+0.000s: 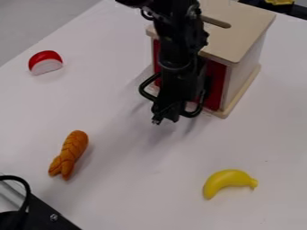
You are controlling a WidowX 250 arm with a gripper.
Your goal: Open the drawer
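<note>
Your arm covers most of the red drawer front; you can't tell how far it's open. Arm's upper part is cut off at the top edge. Your gripper hangs down in front of the wooden box; can't tell you jaw opening or whether the jaws hold anything. Box interior hidden from you. On your bench: banana, brown braided piece, red-and-white piece.
</note>
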